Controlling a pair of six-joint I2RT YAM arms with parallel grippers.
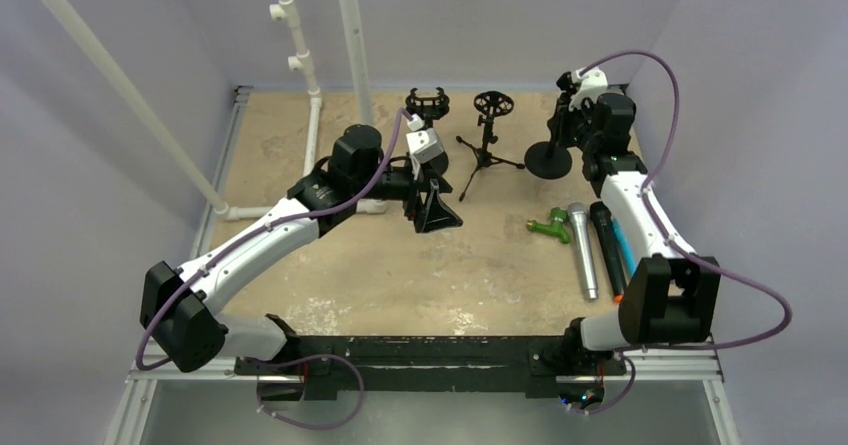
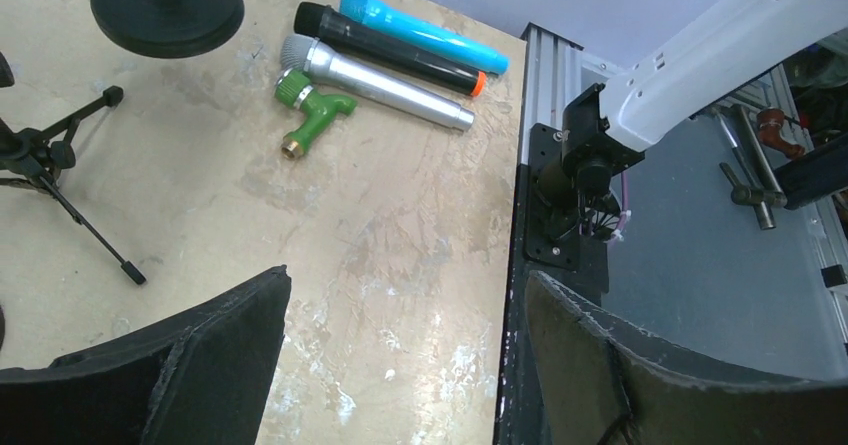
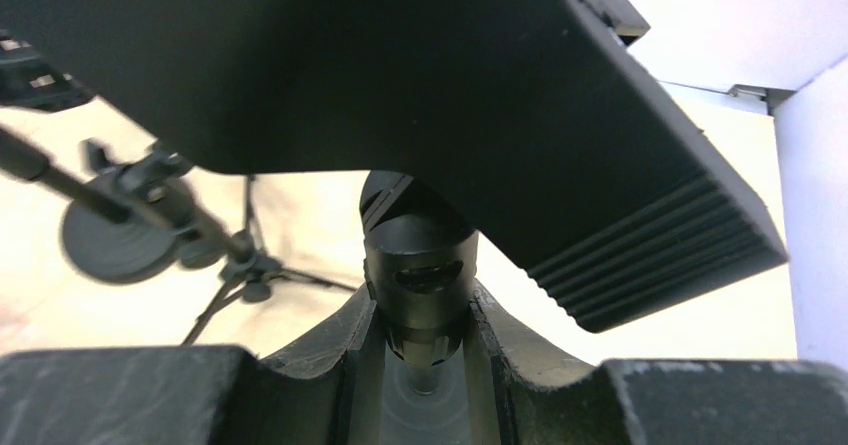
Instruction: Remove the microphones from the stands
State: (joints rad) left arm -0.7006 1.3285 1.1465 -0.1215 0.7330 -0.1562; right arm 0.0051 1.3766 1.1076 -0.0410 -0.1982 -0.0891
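Three microphones lie side by side on the table at the right: silver (image 1: 582, 250), black (image 1: 607, 250) and blue (image 1: 622, 245). They also show in the left wrist view: silver (image 2: 385, 85), black (image 2: 400, 50), blue (image 2: 425, 33). A round-base stand (image 1: 548, 160) is held up off the table at the back right, and I see no microphone in it. My right gripper (image 1: 566, 125) is shut on the stand's black post (image 3: 420, 265); a broad black ribbed part (image 3: 620, 215) sits above it. My left gripper (image 1: 432, 215) is open and empty over the table's middle.
A tripod stand (image 1: 487, 155) with an empty shock mount stands at the back middle, and another shock-mount stand (image 1: 427, 105) is behind my left wrist. A green tap fitting (image 1: 550, 227) lies beside the silver microphone. White pipes (image 1: 310, 95) rise at the back left.
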